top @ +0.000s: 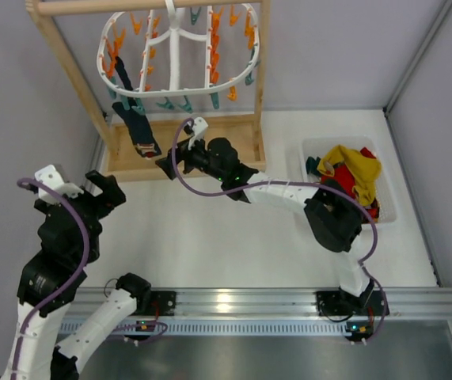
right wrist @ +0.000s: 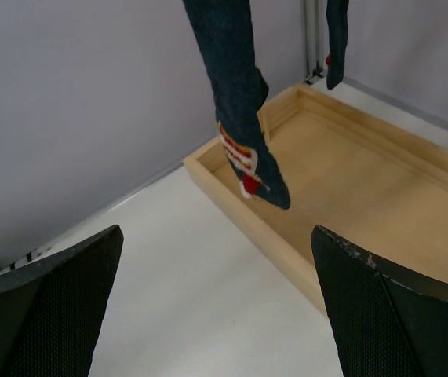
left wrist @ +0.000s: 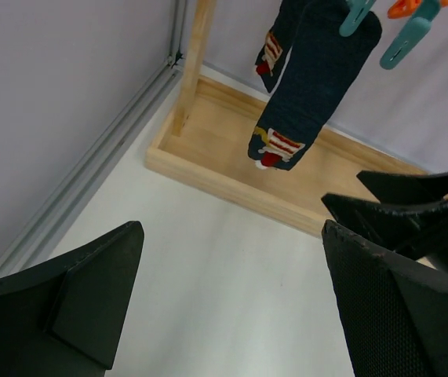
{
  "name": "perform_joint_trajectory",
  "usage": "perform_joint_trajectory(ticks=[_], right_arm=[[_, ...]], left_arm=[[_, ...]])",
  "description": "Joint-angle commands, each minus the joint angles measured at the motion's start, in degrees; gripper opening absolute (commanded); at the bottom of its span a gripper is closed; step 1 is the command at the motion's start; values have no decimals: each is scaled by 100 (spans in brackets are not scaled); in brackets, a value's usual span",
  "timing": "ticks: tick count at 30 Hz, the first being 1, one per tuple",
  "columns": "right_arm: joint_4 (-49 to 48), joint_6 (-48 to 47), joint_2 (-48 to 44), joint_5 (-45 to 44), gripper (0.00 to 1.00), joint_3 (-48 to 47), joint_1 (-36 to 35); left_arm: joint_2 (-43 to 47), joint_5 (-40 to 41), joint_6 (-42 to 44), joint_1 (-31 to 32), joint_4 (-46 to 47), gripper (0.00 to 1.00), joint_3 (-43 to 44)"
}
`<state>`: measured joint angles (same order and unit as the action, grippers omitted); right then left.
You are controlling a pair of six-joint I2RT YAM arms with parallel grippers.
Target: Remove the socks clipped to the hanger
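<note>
The light is bright, even and soft, and it comes from above; shadows on the white table (top: 210, 237) are faint. In the top view a small glare sits on the metal rail (top: 226, 301) at 6 o'clock. In both wrist views the dark fingers (left wrist: 90, 306) at 5 and 7 o'clock look sharp, while the navy socks (right wrist: 231, 78) are slightly soft in the right one.

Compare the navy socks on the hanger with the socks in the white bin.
The navy socks hang full length, clipped to the hanger; the binned socks lie heaped in the white bin. The navy socks are dark with striped bands; the binned socks are mostly red and yellow. Both are limp fabric.
</note>
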<state>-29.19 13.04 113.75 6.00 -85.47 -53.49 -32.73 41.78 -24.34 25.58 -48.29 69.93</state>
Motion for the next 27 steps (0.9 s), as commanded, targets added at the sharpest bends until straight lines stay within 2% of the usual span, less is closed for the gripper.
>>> perform_joint_trajectory(ticks=[1, 6, 9, 12, 14, 15, 16, 18, 20, 21, 27], right_arm=[[-596, -126, 567, -117, 99, -933, -64], [-483, 59, 1710, 384, 97, -2173, -91], [-28, -20, 2404, 498, 93, -3567, -178], [19, -47, 2985, 665, 79, -4178, -223], [-183, 14, 3196, 709, 60, -4399, -232], [-253, 32, 3223, 692, 49, -4356, -232], [-376, 67, 3162, 675, 29, -4268, -232], [-674, 94, 2883, 631, 10, -3709, -240], [-1263, 155, 2583, 534, 2, -3128, -240], [-1447, 225, 2216, 508, 0, -2507, -240], [-2731, 489, 713, 481, 0, -141, -249]], left_arm=[[336, 409, -44, -10, -14, 99, -338], [865, 454, -387, -1, 22, 99, -761], [812, 392, -379, -1, 4, 99, -910], [864, 322, -545, -1, 13, 99, -1086], [935, 357, -730, -1, 48, 99, -1218], [961, 357, -756, -9, 92, 99, -1341], [996, 357, -774, -1, 92, 99, -1377], [988, 313, -748, -1, 101, 99, -1368], [970, 340, -713, -1, 101, 99, -1351], [936, 305, -669, -1, 101, 99, -1290], [347, -301, -458, -1, 83, 99, -711]])
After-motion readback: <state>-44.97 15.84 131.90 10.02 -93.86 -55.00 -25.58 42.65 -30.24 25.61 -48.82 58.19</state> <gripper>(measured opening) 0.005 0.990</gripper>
